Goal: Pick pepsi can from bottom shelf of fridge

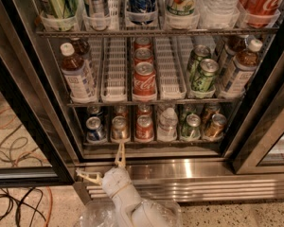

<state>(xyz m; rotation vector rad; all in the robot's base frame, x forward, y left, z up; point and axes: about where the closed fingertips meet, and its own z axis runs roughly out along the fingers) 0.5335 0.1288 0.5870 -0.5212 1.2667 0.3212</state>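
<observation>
I have the gripper [100, 159] low in front of the fridge [194, 167], over its steel base and below the bottom shelf [151, 144]. It is spread wide and holds nothing. One finger [119, 151] points up toward the front rail and the other sticks out to the left.

The pepsi can [95, 129] stands in the leftmost lane of that shelf, at the front. It is just up and left of my raised finger, with what looks like a second blue can [93, 111] behind it.

My main worry is alignment. The raised finger sits under the gold-brown can [119, 127] next door, so a straight push in could close on the wrong can or tip it over.

The rail is the next hazard. If I come in too low, a finger could catch it and jolt the shelf.

The splayed left finger is near the black door frame [47, 141] and could clip it if I swing left.

A shallow grasp may shove the pepsi can back, and the rack above leaves little room to lift.
</observation>
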